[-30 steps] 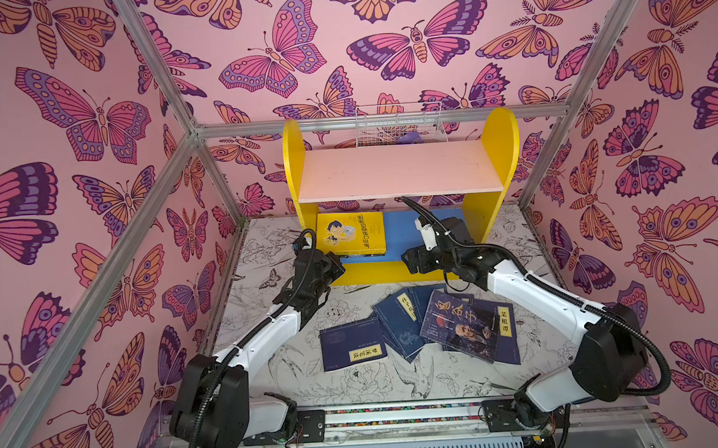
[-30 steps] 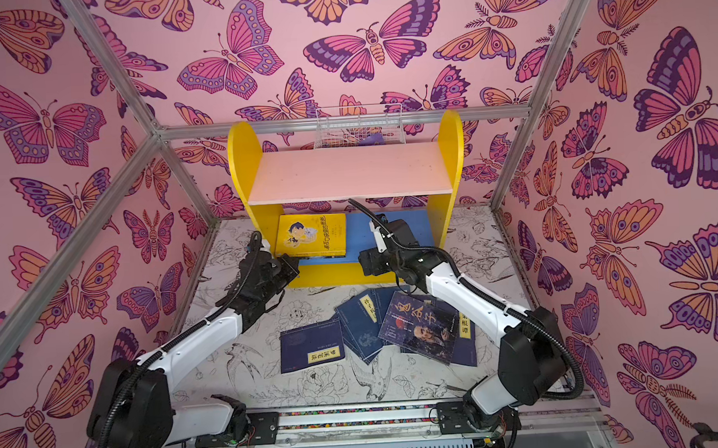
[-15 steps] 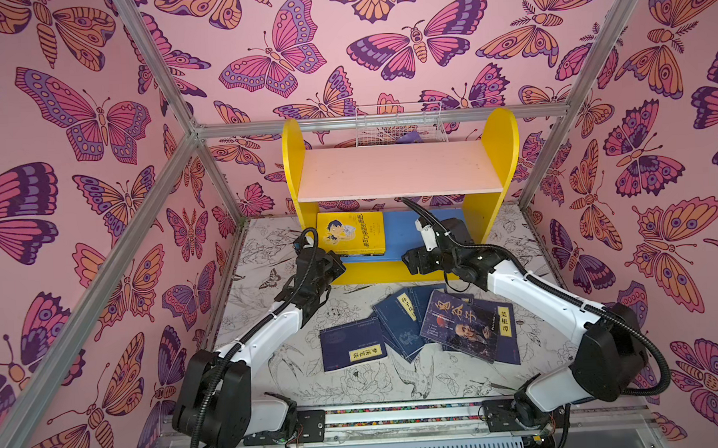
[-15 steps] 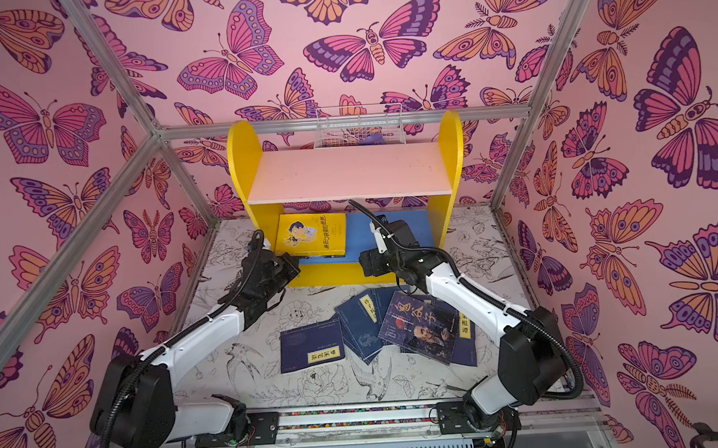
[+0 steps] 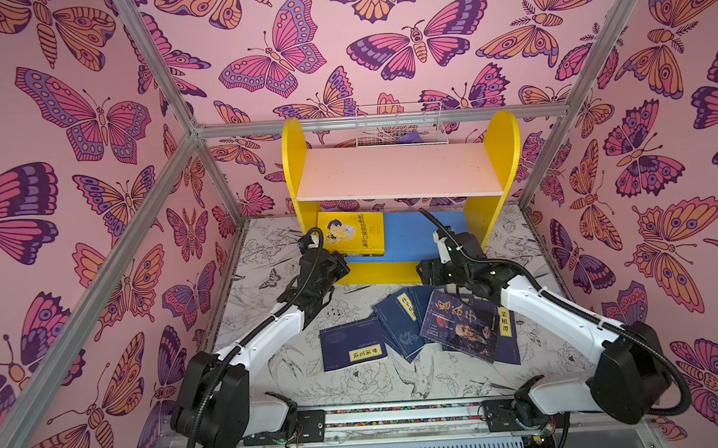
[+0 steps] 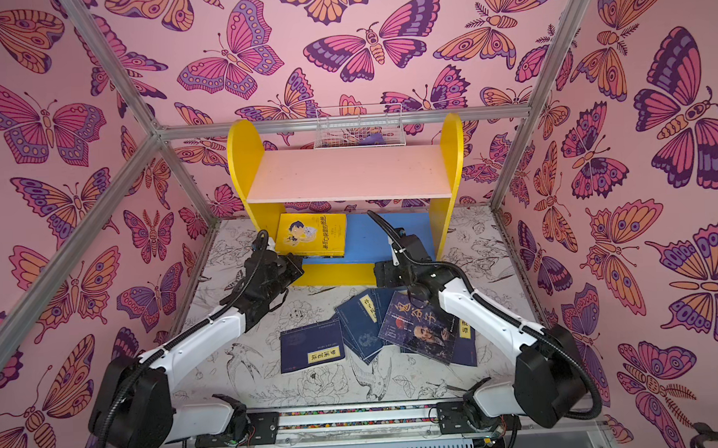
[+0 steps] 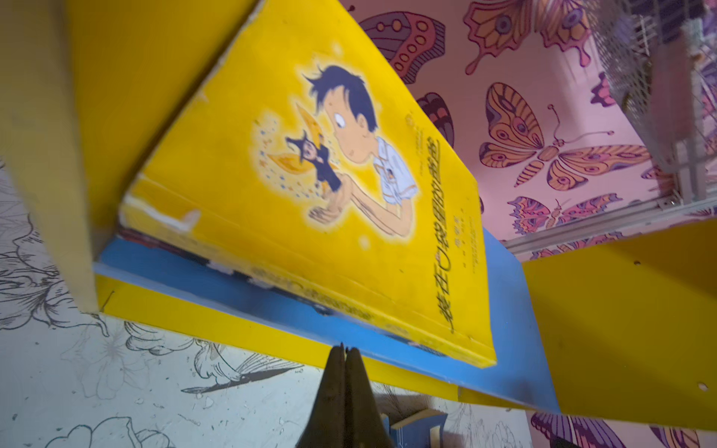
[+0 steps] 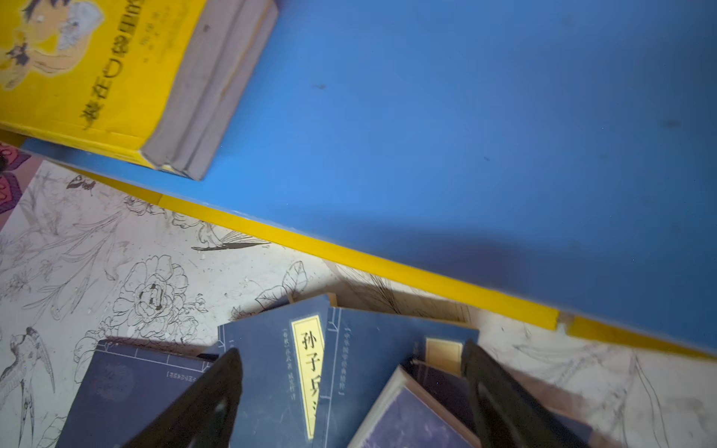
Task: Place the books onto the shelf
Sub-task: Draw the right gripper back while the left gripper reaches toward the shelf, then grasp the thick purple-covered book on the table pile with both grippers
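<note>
Left arm has crept slightly toward the small two-tier yellow-sided shelf (image 5: 403, 177) since the earlier frame; right arm has shifted sideways and a little lower. Left claw (image 7: 344, 351) is pinched closed and empty at the blue lower board's front edge, just below the yellow cartoon-boy paperback (image 5: 351, 233) lying there; right claw (image 8: 351, 382) gapes wide over the fanned navy paperbacks (image 5: 420, 328) on the counter (image 5: 271, 358). Looks like between books: next comes a descent onto a navy cover's edge, but the pile's overlap hides the count, and what's in the white wire basket (image 5: 399, 125) is unclear.

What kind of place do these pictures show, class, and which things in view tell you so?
Probably a staged robot test cell, not a real room: butterfly-print walls on an aluminium frame, two arms bolted to a rail, and a toy-sized shelf with books scattered on the printed floor.
</note>
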Tool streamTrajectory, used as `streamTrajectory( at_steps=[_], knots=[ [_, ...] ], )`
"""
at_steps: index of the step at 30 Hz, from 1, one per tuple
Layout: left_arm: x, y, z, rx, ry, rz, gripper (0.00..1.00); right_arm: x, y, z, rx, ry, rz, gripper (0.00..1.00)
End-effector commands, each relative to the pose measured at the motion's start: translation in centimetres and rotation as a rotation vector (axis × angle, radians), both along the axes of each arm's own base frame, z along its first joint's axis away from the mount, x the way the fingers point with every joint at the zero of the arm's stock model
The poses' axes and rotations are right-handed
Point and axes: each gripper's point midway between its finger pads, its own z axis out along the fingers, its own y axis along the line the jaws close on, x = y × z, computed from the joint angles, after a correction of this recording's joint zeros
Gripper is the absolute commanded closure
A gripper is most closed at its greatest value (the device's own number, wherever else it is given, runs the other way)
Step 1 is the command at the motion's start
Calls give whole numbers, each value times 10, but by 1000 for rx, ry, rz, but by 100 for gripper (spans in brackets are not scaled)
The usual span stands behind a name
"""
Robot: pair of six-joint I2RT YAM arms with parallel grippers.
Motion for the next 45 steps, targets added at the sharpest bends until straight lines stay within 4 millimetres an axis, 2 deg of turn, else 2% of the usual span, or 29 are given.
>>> streamTrajectory(
  at_steps=[1,4,6,8,9,11,13,17,22,26,30,32,34,37,42,45],
  knots=[
    [-23,-6,13,35,-53,-22,100,-25,-41,-13,4,100,-164,9],
    [-46,-22,8,64,-55,-83,100,-61,-94,-37,-18,229,-357,4],
    [-61,-40,3,77,-53,-164,100,-89,-129,-56,9,319,-504,1],
    [-75,-65,-7,114,-48,-294,100,-119,-160,-81,66,417,-652,1],
    [-81,-77,-11,136,-48,-360,100,-131,-169,-92,102,449,-706,1],
    [-93,-102,-28,181,-30,-509,87,-147,-178,-112,129,507,-770,1],
    [-102,-123,-53,213,13,-639,79,-144,-167,-124,183,515,-726,1],
    [-119,-161,-74,211,50,-859,64,-129,-144,-122,271,512,-574,0],
    [-137,-196,-97,180,102,-1045,57,-129,-111,-125,336,583,-359,3],
    [-141,-207,-121,154,179,-1099,51,-122,-87,-124,416,604,-234,6],
    [-142,-201,-148,177,247,-1078,49,-114,-59,-114,425,585,-92,9],
    [-143,-199,-155,172,269,-1074,49,-111,-47,-111,404,576,-38,10],
    [-139,-197,-159,165,272,-1051,50,-110,-39,-108,389,573,2,11],
    [-131,-200,-157,118,247,-1022,53,-107,-38,-108,387,568,7,13],
    [-126,-204,-154,105,233,-1018,85,-104,-40,-97,387,507,3,20],
    [-128,-203,-153,105,234,-1020,90,-101,-39,-74,412,421,24,22]
  ],
)
